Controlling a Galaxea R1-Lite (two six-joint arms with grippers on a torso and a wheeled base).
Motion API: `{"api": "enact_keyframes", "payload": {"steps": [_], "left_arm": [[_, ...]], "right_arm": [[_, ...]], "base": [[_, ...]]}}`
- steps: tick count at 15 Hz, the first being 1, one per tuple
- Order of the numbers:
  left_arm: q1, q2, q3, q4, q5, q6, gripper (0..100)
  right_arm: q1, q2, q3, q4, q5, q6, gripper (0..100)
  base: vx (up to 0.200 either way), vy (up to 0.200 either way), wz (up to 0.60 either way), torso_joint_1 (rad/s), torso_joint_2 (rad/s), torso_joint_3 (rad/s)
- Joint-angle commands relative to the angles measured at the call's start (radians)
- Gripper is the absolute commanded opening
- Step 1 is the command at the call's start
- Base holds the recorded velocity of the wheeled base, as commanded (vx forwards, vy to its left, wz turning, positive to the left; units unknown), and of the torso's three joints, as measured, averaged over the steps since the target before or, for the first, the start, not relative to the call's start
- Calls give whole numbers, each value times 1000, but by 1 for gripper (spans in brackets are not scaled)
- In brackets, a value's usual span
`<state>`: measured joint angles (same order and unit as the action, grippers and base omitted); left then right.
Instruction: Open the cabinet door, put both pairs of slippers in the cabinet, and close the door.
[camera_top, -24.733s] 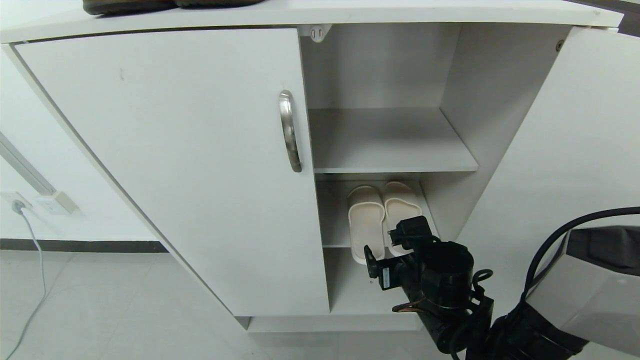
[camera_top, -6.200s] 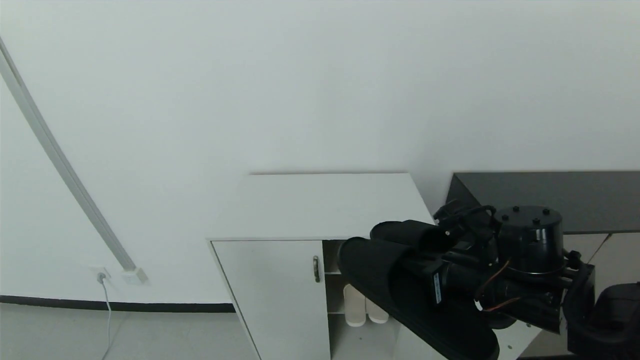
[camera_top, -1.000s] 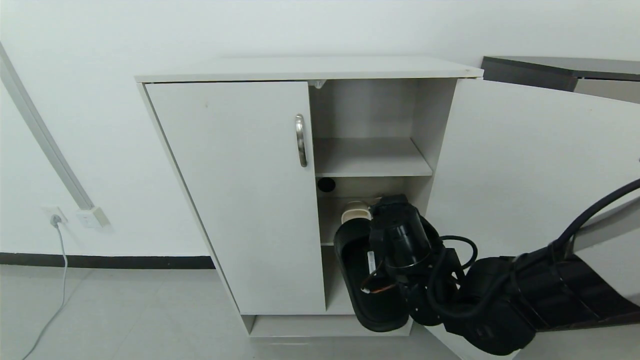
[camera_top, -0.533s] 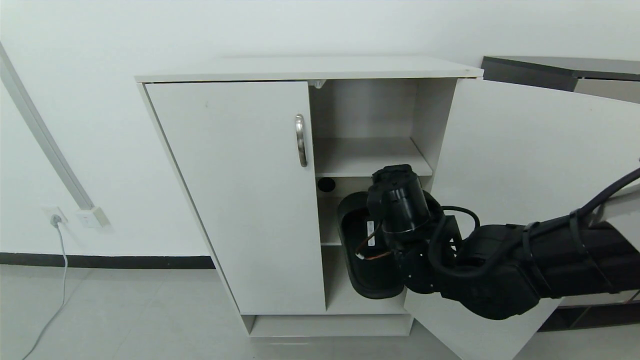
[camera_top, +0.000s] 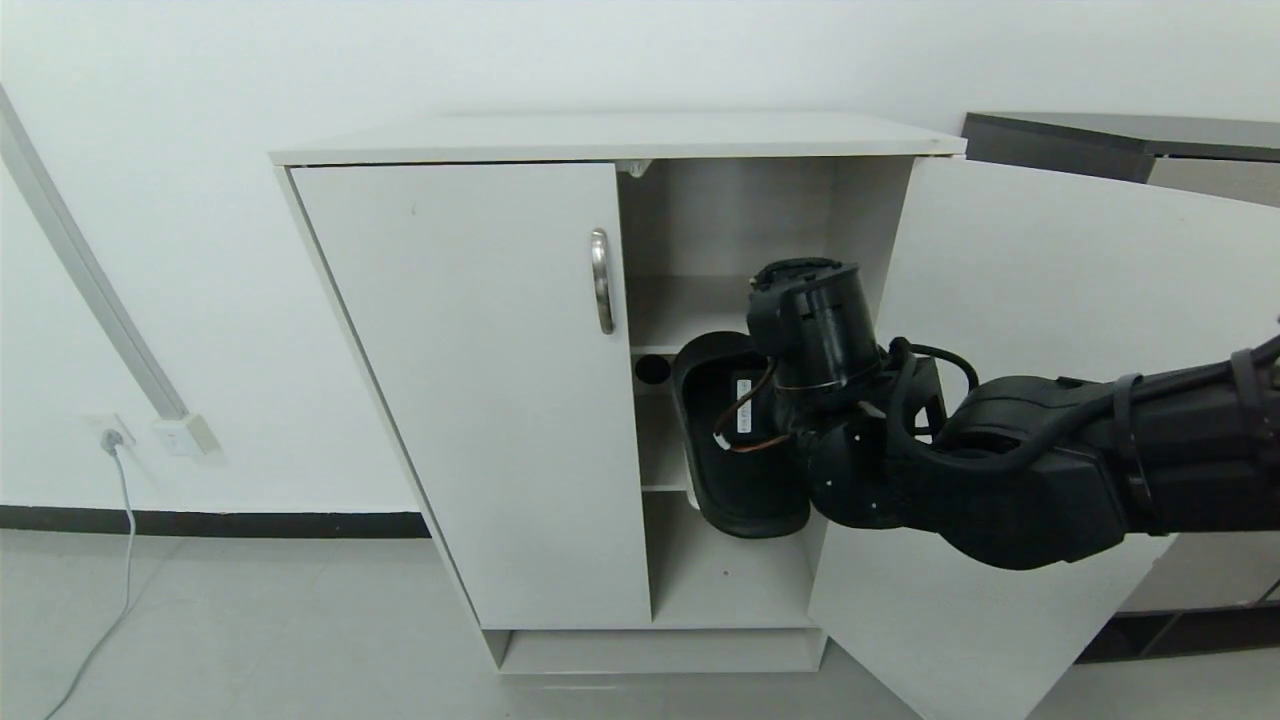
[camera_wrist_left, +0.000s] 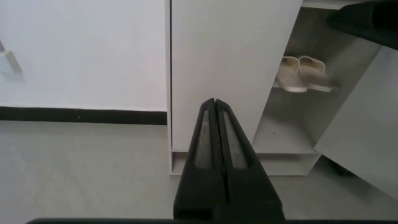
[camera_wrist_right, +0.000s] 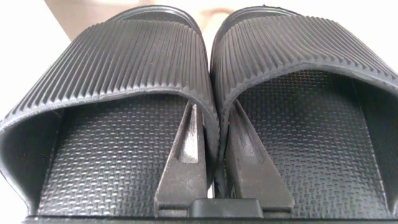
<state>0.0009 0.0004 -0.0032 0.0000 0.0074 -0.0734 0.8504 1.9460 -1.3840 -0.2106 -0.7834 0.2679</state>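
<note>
The right gripper is clenched on the inner straps of the black slippers, holding them at the mouth of the cabinet, its open door at their 3 o'clock, cream slippers shelved inside, while the left gripper is pinched closed, empty.

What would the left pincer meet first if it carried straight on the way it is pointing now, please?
Most likely the closed cabinet door: the shut left pincer points at its lower part, with only bare floor before it, though depth is unclear.
</note>
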Motion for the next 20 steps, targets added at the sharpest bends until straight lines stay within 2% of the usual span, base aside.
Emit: {"api": "enact_keyframes", "payload": {"steps": [1, 2, 12, 20], "left_arm": [[1, 1, 0, 0, 0, 0, 0], [1, 1, 0, 0, 0, 0, 0], [1, 1, 0, 0, 0, 0, 0], [1, 0, 0, 0, 0, -2, 0]], "right_arm": [[-1, -7, -6, 0, 1, 1, 0], [-1, -5, -7, 0, 1, -1, 0], [-2, -4, -12, -4, 1, -15, 0], [-37, 73, -58, -7, 36, -21, 0]], "base": [[0, 0, 0, 0, 0, 0], [0, 0, 0, 0, 0, 0], [200, 0, 0, 1, 4, 4], [0, 0, 0, 0, 0, 0]]}}
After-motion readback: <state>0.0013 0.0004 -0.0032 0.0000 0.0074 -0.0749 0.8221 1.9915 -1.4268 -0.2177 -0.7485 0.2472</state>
